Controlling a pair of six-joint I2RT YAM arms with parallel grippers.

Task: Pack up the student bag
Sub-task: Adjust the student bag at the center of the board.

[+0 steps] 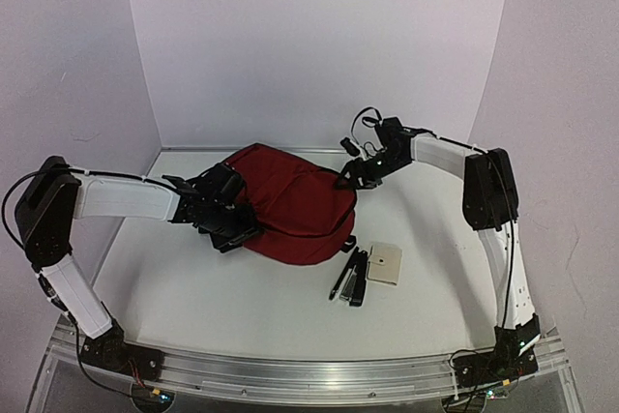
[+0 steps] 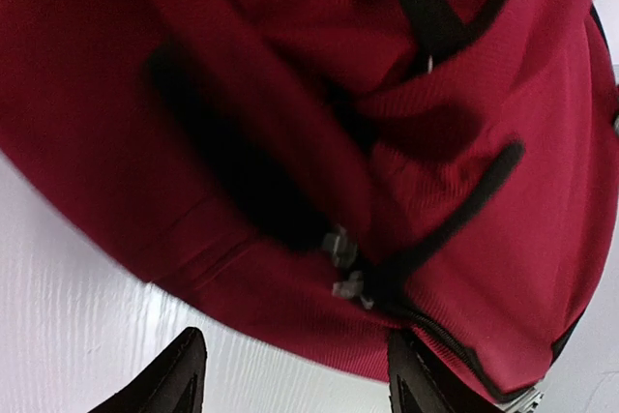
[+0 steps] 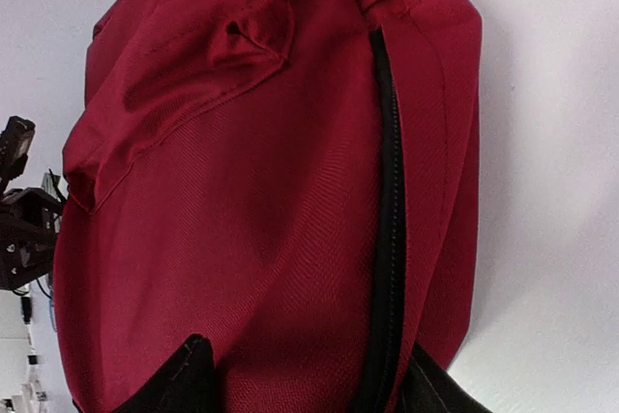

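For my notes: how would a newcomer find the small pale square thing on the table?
Find the dark red bag in the middle of the white table. Just in front of its right end lie some dark pens, with the pale square beside them on the right. It alone is light, flat and square; the pens are dark and slim.
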